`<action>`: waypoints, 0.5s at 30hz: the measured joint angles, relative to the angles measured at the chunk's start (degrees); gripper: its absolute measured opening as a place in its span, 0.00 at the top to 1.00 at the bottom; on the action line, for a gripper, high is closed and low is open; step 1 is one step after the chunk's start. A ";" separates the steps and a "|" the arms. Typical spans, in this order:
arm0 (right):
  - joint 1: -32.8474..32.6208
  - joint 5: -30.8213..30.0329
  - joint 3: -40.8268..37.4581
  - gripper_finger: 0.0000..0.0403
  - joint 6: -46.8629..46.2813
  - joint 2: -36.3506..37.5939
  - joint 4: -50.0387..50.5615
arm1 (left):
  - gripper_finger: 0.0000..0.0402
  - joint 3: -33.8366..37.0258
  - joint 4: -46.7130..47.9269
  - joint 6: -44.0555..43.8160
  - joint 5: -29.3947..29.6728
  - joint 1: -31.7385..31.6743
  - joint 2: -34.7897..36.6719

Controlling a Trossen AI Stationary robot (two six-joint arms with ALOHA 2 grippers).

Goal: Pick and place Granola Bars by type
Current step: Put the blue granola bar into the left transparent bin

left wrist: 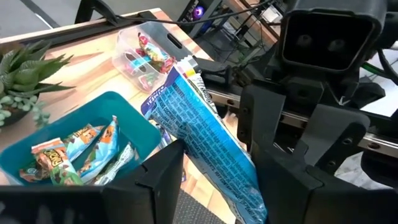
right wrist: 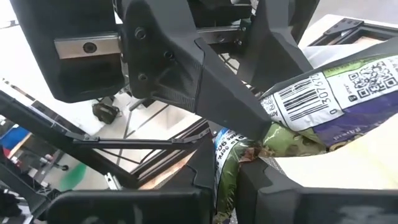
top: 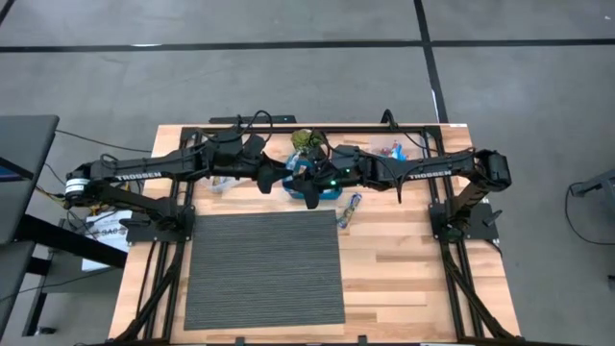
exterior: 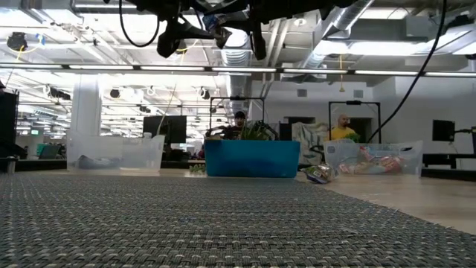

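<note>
Both arms meet above the blue bin (left wrist: 37, 146): the left gripper (left wrist: 211, 180) is closing around a bar (left wrist: 205, 124), and the right gripper (right wrist: 230, 155) is clamped on the same bar (right wrist: 323, 106), so this looks like a handover from right to left. Next, the left gripper likely closes on the bar to take it from the right. The blue bin holds several bars (left wrist: 74, 152); a clear tub (left wrist: 146, 56) beyond holds red-wrapped ones, and one bar (top: 350, 209) lies on the table (top: 413, 269) beside the bin.

You are looking at two matte black arms, the left arm (top: 144, 173) and the right arm (top: 432, 171), each lettered TROSSEN in white along its long link. Black cables loop off their upper joints. A small green light glows at frame centre. Blocky angular fingers (left wrist: 280, 149) carry dark screw heads and a boxy wrist camera housing (left wrist: 326, 34)
</note>
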State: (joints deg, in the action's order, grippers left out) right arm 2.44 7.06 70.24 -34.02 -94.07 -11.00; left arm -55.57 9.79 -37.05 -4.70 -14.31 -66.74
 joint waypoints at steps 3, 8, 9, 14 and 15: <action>0.00 0.04 0.00 0.94 0.00 0.01 0.35 | 0.58 0.07 -0.09 -1.06 0.22 0.00 0.00; -0.04 0.08 0.00 0.93 0.02 0.06 0.54 | 0.71 0.07 -0.29 -1.25 0.25 0.00 0.00; -0.04 0.08 0.00 0.94 0.02 0.06 0.60 | 0.75 0.07 -0.31 -1.25 0.25 0.00 0.00; -0.04 0.08 0.00 0.97 0.00 0.10 0.73 | 0.92 0.07 -0.40 -0.73 0.36 0.00 0.00; -0.04 0.06 0.00 0.95 -0.01 0.10 0.75 | 0.95 0.07 -0.40 -0.64 0.41 0.00 0.00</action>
State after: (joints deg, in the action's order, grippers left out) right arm 2.39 7.12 70.24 -34.03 -93.97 -10.26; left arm -55.51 9.39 -37.69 -4.29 -14.31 -66.74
